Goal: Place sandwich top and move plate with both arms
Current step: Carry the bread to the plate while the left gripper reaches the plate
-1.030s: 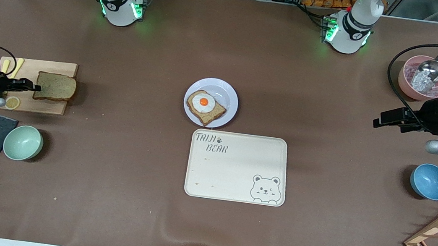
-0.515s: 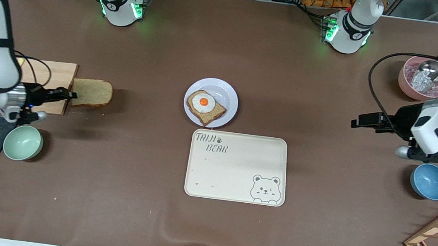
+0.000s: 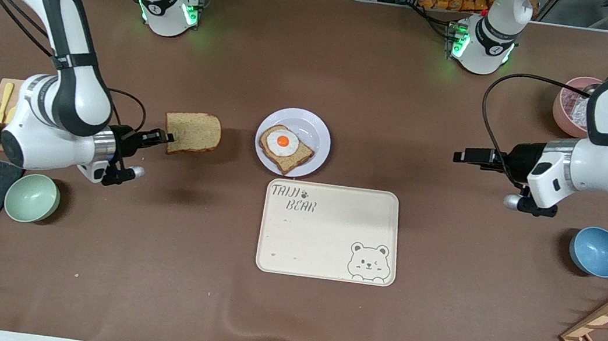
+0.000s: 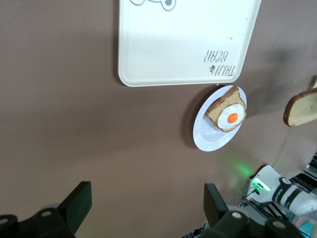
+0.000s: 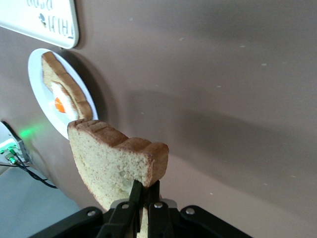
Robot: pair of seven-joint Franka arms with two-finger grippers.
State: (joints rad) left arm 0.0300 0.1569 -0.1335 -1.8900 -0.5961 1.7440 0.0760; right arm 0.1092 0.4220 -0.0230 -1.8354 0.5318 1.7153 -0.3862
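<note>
Brown counter, mid-frame: right end effector [image 3: 164, 137] pinches sandwich top [image 3: 193, 133] by its crust edge; soft, crumbly, so grip lightly. Left end effector [image 3: 465, 156] spread wide, empty.

We carried the sandwich top [image 3: 192, 132] in the right gripper [image 3: 165, 137] off the cutting board toward the plate [image 3: 318, 131], 3 o'clock direction. Left gripper [image 3: 460, 155] advanced toward 9 o'clock.
</note>
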